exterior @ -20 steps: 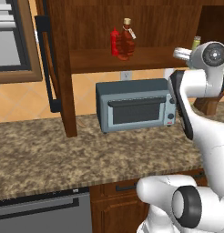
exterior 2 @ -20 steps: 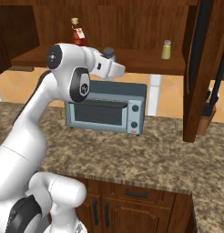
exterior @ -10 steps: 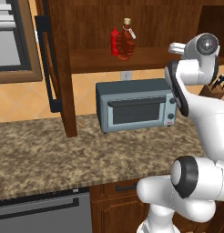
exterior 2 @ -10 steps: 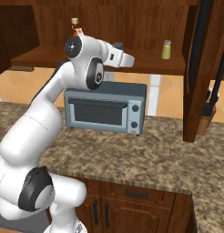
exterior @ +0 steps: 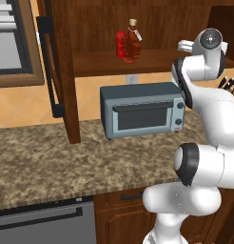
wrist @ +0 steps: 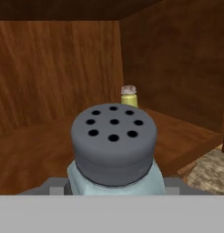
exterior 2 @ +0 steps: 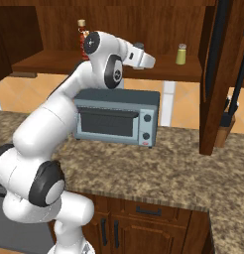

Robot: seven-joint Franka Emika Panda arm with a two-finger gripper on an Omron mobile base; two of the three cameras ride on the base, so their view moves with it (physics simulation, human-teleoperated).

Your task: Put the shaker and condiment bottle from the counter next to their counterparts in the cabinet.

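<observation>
Toaster oven (exterior: 142,109) on granite counter (exterior: 47,162)

We see the shaker (wrist: 114,150) cut off below its cap; the red squeeze bottle (exterior: 120,44) sits half hidden behind the condiment bottle (exterior: 132,42).

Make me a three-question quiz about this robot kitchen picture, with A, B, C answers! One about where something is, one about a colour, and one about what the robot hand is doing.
1. Where does the condiment bottle stand?
A. on the cabinet shelf beside the red squeeze bottle
B. on top of the toaster oven
C. on the counter

2. What colour is the far shaker with the silver cap?
A. red
B. yellow-green
C. black

3. What is the gripper doing?
A. hanging open with nothing in it
B. pulling the oven door
C. holding the pale blue shaker

Answers: 1 A, the two bottles stand together on the shelf in the left base view. 2 B, the right base view shows its colour. 3 C, the hand view shows the grey-capped shaker between the fingers.
</observation>
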